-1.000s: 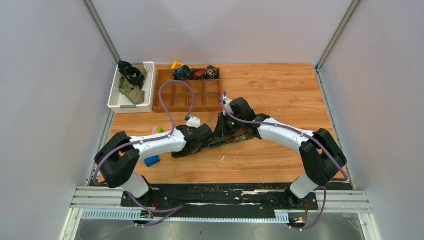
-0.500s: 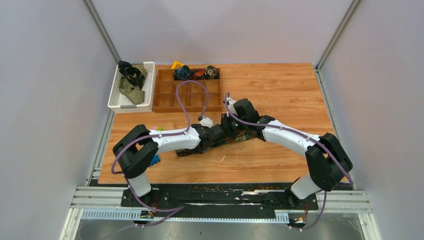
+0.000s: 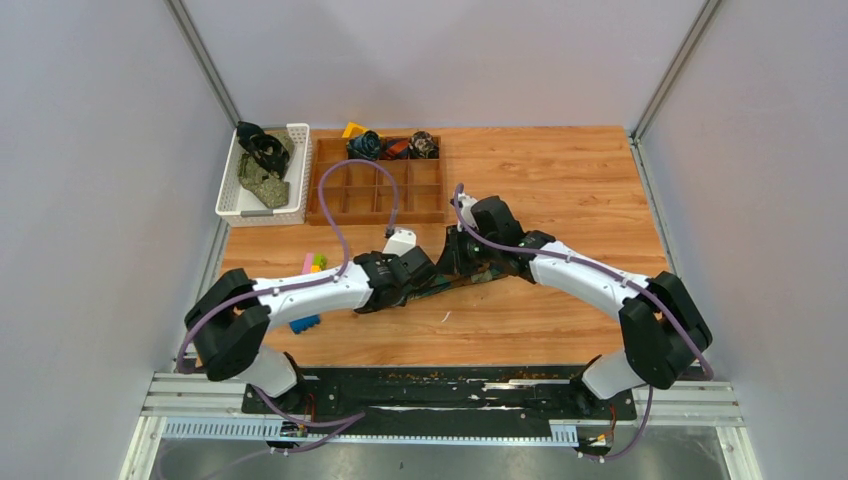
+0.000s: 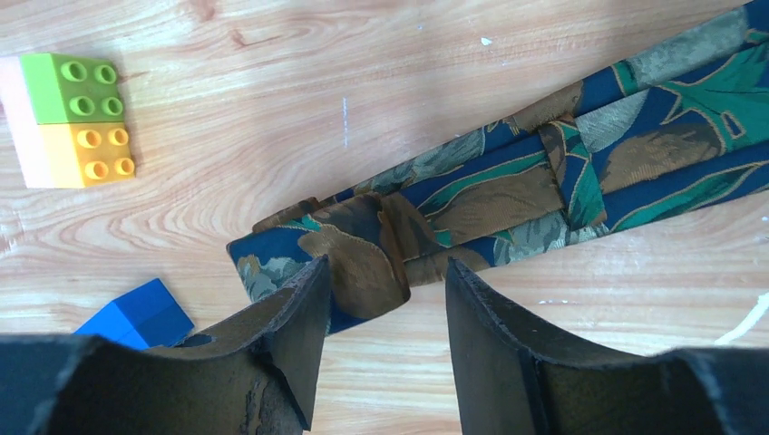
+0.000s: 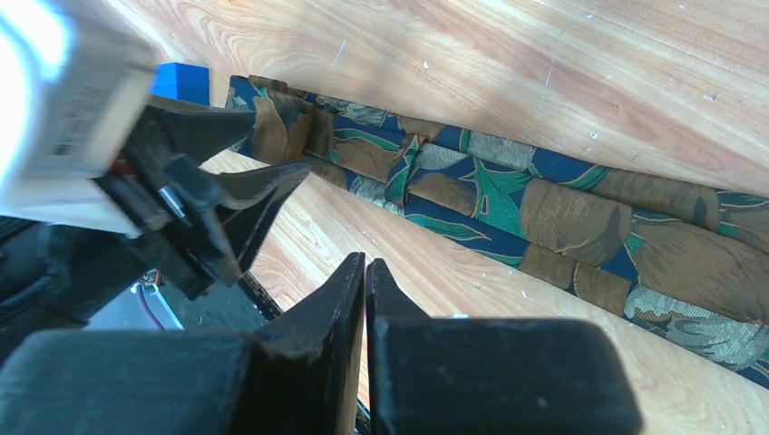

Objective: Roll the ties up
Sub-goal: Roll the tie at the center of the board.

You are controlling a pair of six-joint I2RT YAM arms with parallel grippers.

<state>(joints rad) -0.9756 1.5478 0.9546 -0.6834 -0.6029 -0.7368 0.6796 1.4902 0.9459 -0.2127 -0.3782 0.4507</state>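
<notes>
One tie end [image 4: 355, 265] just beyond left fingers [image 4: 292, 331]

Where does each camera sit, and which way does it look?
Top: fixed above and behind, looking down on the wooden table; both arms show.
Left wrist: on the left arm, looking past the open left jaws at a navy leaf-patterned tie.
Right wrist: on the right arm, looking along that tie past the shut right jaws.
Both wrist views share the tie and a blue plastic block.
</notes>
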